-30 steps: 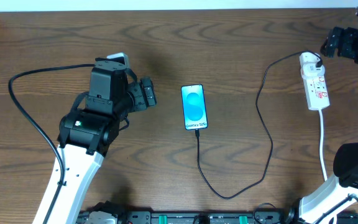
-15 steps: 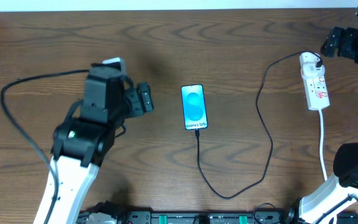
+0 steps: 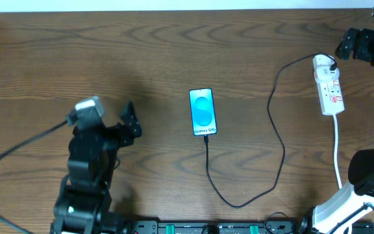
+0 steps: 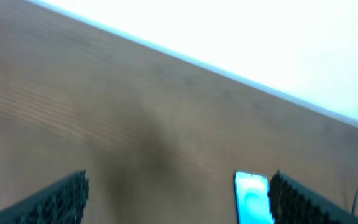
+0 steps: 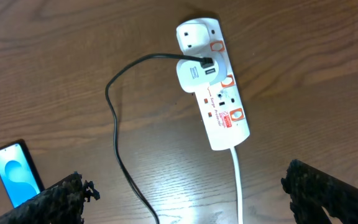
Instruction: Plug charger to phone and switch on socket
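Overhead, the phone (image 3: 202,112) lies screen-up and lit at the centre of the table (image 3: 57,52). The charger (image 5: 107,94) looks seated at the phone's lower edge and loops away to a white adapter (image 5: 194,74) in the socket (image 3: 330,91). The left gripper (image 4: 179,186) hangs wide and empty, well left of the phone. The right gripper (image 5: 185,180), also spread wide with nothing held, hovers near the socket. Only the switch (image 5: 227,81) appears left to do; whether it is on cannot be told. An off-centre press could skid the light socket, tug the charger and pull it from the phone. Wide jaws might also catch the adapter or a neighbouring switch.
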Action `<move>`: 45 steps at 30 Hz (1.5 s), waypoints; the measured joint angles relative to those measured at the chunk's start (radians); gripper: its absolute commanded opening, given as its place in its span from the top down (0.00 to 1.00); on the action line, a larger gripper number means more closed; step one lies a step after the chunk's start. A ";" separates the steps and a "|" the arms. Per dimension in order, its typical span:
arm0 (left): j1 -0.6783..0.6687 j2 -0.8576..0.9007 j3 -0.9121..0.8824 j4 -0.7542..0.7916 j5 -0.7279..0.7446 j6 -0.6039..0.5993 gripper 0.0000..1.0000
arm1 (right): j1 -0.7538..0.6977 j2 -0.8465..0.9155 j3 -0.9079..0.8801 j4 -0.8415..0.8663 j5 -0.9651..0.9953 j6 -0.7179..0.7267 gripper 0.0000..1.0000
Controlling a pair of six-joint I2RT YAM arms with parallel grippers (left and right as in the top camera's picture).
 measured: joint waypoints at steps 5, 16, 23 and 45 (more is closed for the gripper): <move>0.071 -0.178 -0.233 0.251 -0.004 0.000 0.08 | 0.000 0.000 0.000 0.000 0.000 0.000 0.01; 0.158 -0.507 -0.621 0.460 -0.012 0.005 0.07 | 0.000 0.000 0.000 0.000 0.000 0.000 0.01; 0.222 -0.582 -0.615 0.277 -0.004 0.028 0.07 | 0.000 0.000 0.000 0.000 0.000 0.000 0.01; 0.230 -0.595 -0.605 0.252 0.110 0.206 0.07 | 0.000 0.000 0.000 0.000 0.000 0.000 0.01</move>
